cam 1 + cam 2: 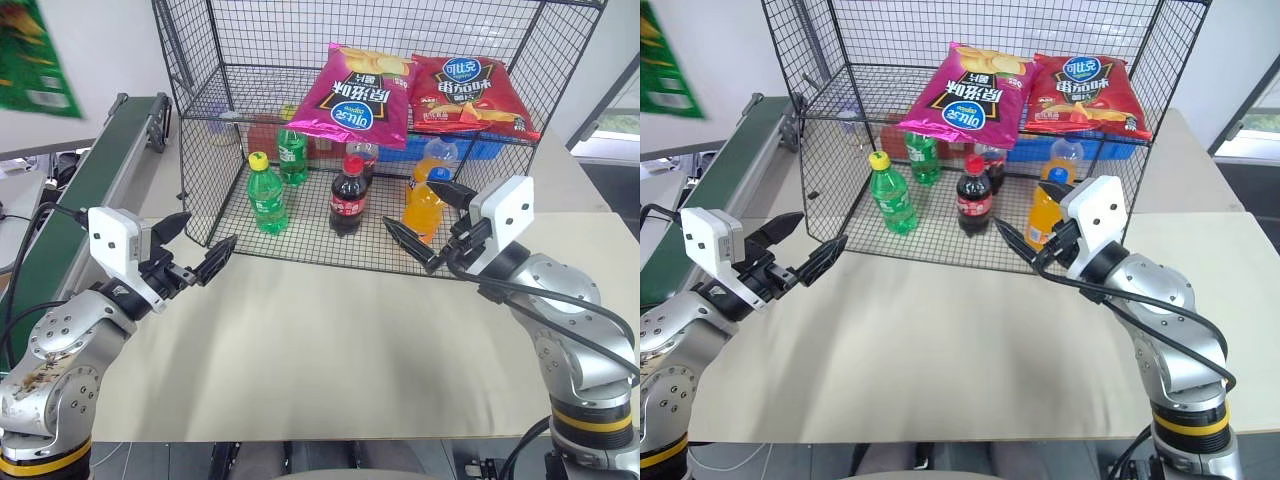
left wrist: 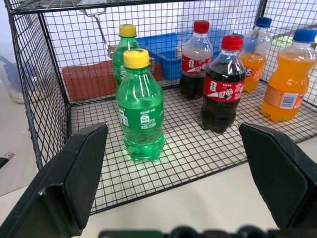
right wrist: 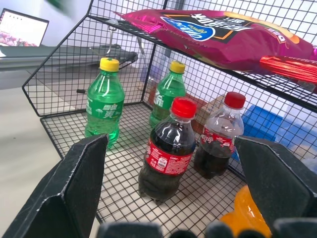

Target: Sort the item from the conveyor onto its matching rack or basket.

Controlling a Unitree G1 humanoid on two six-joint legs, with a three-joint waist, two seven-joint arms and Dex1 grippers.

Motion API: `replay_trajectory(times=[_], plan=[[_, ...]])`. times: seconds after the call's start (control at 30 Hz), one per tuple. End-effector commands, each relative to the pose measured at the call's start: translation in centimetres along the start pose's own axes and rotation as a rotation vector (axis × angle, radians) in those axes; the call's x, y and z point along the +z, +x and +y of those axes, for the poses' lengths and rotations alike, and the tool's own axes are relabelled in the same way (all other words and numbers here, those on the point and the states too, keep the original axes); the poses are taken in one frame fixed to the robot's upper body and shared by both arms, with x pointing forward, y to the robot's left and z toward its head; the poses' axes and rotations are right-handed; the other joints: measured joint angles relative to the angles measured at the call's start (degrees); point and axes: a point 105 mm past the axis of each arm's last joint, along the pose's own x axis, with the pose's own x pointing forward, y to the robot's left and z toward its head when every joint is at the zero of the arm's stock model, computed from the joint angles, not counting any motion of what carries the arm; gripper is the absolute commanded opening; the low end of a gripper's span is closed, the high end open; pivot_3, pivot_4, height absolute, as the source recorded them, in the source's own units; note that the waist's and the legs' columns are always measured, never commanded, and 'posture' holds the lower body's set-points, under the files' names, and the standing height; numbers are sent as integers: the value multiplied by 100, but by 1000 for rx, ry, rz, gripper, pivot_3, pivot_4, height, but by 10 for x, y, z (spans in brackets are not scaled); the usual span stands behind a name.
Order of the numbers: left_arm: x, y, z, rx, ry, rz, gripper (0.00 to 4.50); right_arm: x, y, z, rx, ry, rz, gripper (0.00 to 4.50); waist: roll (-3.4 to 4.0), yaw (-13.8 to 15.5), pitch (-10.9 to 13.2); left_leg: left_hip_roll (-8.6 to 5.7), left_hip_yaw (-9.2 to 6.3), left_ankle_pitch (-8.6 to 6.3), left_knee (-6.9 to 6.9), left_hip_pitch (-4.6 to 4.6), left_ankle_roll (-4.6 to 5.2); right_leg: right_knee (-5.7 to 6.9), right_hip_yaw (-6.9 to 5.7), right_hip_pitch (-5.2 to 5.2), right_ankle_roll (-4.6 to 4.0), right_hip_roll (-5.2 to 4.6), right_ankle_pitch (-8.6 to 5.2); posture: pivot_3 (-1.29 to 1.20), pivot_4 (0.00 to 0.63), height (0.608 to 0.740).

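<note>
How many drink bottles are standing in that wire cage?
6, all on the mesh floor: two green bottles at the robot's left, two colas in the middle, two orange drinks at the right. More could hide behind.

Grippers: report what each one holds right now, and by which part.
Nothing is held. The left gripper and the right gripper are both open and empty, in front of the rack.

Two crisp bags (image 1: 415, 92) on the rack's (image 1: 200, 140) upper shelf, bottles (image 1: 345, 190) beneath, conveyor (image 1: 90, 190) left.
</note>
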Motion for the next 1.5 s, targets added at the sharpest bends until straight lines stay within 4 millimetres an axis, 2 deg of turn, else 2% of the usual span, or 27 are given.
replay_trajectory(times=[0.03, 0.2, 0.43, 0.53, 0.7, 0.8, 0.87, 1.03, 1.23, 1.37, 1.43, 1.5], plan=[[15, -7, 3, 29, 69, -41, 4500, 16, 3, 3, 23, -33, -68, 4441, 0, -1, 0, 1, 0, 0, 0, 0, 0, 0, 0, 0, 0, 0, 0, 0, 150, 740], [5, -21, 9, 92, 67, -9, 4500, 20, 8, 5, 51, -27, -90, 4441, 0, -13, 0, 3, 3, 0, -1, 1, 0, 0, 2, -1, 0, 0, 0, 0, 150, 740], [-1, -29, 3, 121, 41, 3, 4500, 23, 13, 6, 78, -29, -104, 4441, 0, 8, 0, -1, 2, 0, 0, -2, 0, -1, 1, -1, 0, -5, 0, 0, 150, 740], [-5, -36, 11, 181, 11, 8, 4500, 26, 14, 9, 105, -25, -112, 4441, 0, -1, 0, -1, 3, 0, 0, -2, 0, -1, 1, -2, 0, -5, 0, 0, 150, 740], [0, -45, 18, 243, 38, -5, 4500, 31, 18, 13, 159, -28, -127, 4441, 0, -20, 0, 8, 1, 0, -1, 1, 0, -1, 0, -2, 0, -1, 0, 0, 150, 740], [7, -55, 32, 338, 15, -38, 4500, 38, 23, 15, 205, -31, -147, 4441, 0, -19, 0, 6, 4, 0, -1, 1, 0, -1, 0, -2, 0, -1, 0, 0, 150, 740], [9, -72, 47, 446, -22, -56, 4500, 45, 27, 18, 267, -33, -161, 4441, 0, -33, 0, 7, 4, 0, 0, 1, 0, -2, 0, -3, 0, -2, 0, 0, 150, 740], [15, -113, 80, 692, -214, -165, 4500, 63, 39, 28, 417, -6, -211, 4441, -2, -17, 1, 17, -4, -1, 0, 2, 1, 1, -5, -5, -1, -9, 0, 0, 150, 740], [9, -149, 111, 886, -450, -219, 4500, 76, 48, 37, 516, 8, -254, 4441, -6, 4, 0, 13, -12, -1, 1, 0, 1, 3, -13, -3, -1, -25, 1, 0, 150, 740], [3, -161, 124, 928, -609, -232, 4500, 78, 51, 41, 559, 6, -265, 4441, -9, 2, -2, 10, -18, -1, 0, 1, 1, 5, -20, -3, -1, -40, 1, 0, 150, 740], [-10, -164, 130, 955, -667, -143, 4500, 79, 51, 43, 572, 5, -269, 4441, -9, 0, -1, 9, -20, 0, 0, 2, 1, 7, -21, -4, -2, -42, 1, 0, 150, 740], [-11, -169, 136, 979, -677, -119, 4500, 79, 52, 44, 579, 5, -272, 4441, -10, -6, 0, 10, -29, 0, 1, 2, 0, 8, -22, -4, -2, -42, 1, 0, 150, 740]])
